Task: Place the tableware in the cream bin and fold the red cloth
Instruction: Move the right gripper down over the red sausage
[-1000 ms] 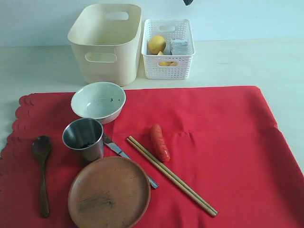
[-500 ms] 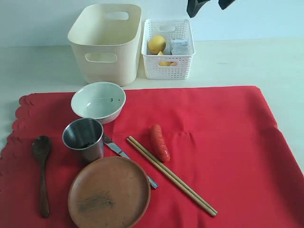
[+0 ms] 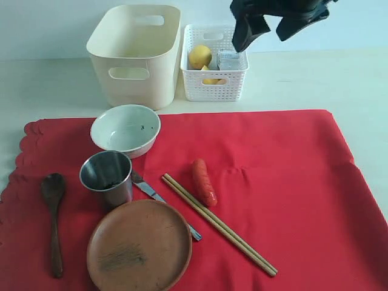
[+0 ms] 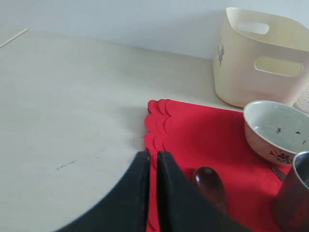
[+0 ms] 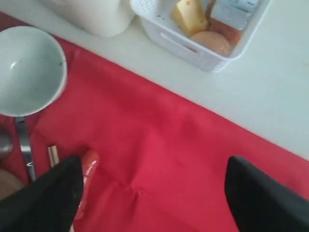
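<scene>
Red scalloped cloth (image 3: 285, 182) bears all the tableware (image 3: 139, 245), with the cream plastic bin (image 3: 130, 91) behind it. The right gripper (image 3: 264, 30), wide and empty, hangs high. Descending, it might catch the reddish sausage (image 3: 204, 180) beside the light wooden chopsticks (image 3: 218, 224). The left gripper (image 4: 152, 159) is pinched shut, empty.

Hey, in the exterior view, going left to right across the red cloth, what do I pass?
Dark wooden spoon → steel cup → sausage. The bowl, plate, knife and chopsticks overlap these sideways, so they are left out.
</scene>
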